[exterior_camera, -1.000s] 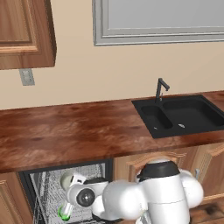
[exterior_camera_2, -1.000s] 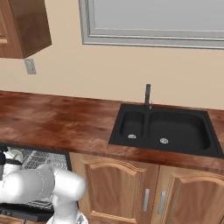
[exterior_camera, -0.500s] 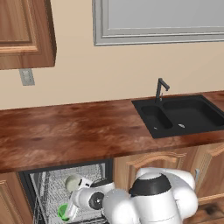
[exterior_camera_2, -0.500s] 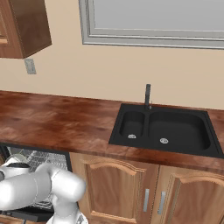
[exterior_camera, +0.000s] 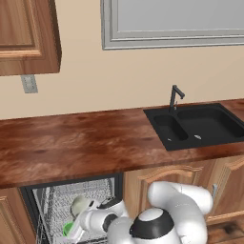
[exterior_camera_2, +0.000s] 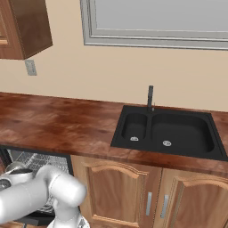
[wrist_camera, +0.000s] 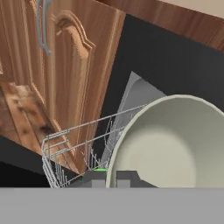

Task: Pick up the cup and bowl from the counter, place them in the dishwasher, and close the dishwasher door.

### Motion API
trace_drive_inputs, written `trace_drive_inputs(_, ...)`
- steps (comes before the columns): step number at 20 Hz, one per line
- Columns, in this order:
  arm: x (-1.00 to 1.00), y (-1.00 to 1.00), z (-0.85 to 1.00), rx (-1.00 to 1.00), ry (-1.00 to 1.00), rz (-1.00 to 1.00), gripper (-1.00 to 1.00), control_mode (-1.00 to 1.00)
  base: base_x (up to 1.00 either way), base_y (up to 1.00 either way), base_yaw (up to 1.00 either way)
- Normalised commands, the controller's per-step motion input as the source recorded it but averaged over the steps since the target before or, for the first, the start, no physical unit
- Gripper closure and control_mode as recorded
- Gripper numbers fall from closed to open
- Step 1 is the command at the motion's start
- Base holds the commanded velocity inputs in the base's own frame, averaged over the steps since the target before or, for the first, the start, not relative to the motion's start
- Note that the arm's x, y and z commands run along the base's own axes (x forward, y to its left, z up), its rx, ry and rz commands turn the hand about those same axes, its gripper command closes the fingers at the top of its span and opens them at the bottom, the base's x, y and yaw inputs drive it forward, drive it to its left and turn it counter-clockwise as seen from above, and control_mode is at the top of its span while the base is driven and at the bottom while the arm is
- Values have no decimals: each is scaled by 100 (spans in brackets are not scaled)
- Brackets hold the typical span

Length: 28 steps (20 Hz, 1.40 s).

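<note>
The dishwasher (exterior_camera: 52, 200) stands open under the counter (exterior_camera: 71, 143), its grey wire rack (wrist_camera: 74, 140) in view. My gripper (wrist_camera: 110, 178) is low inside the opening, shut on the rim of the pale bowl (wrist_camera: 170, 144), which hangs tilted over the rack (exterior_camera: 81, 206). The green cup (exterior_camera: 68, 230) sits in the rack just below and left of the bowl; in the hand view it is a green sliver (wrist_camera: 100, 169) by my fingertips. A dark flat panel beneath the rack (wrist_camera: 17, 168) looks like the lowered dishwasher door.
Wooden cabinet doors (exterior_camera: 157, 183) flank the dishwasher on the right, one with a silver handle (wrist_camera: 43, 26). The black sink (exterior_camera: 200, 124) and faucet (exterior_camera: 175, 97) sit at the counter's right. An upper cabinet (exterior_camera: 26, 33) hangs at the left. My folded arm (exterior_camera: 167, 214) crowds the opening.
The arm has folded lower and its elbow has swung left. The bowl has sunk a little deeper into the dishwasher. The green cup has not moved.
</note>
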Motion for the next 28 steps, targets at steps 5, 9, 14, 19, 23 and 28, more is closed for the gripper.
trace_drive_inputs(5, 0, 0, -9, 19, 14, 0, 100, -100, 0, 0, 0)
trace_drive_inputs(9, 0, 0, 0, 8, 15, 0, 100, -100, 0, 0, 0)
trace_drive_inputs(14, 5, 0, 0, 0, 22, 0, 100, -100, 0, 0, 0)
trace_drive_inputs(19, 15, 0, 3, -12, 26, 0, 100, -100, 0, 0, 0)
trace_drive_inputs(23, 9, 0, 14, -21, 18, 0, 100, -100, 0, 0, 0)
trace_drive_inputs(28, 1, 17, 3, -34, 7, 0, 100, -100, 0, 0, 0)
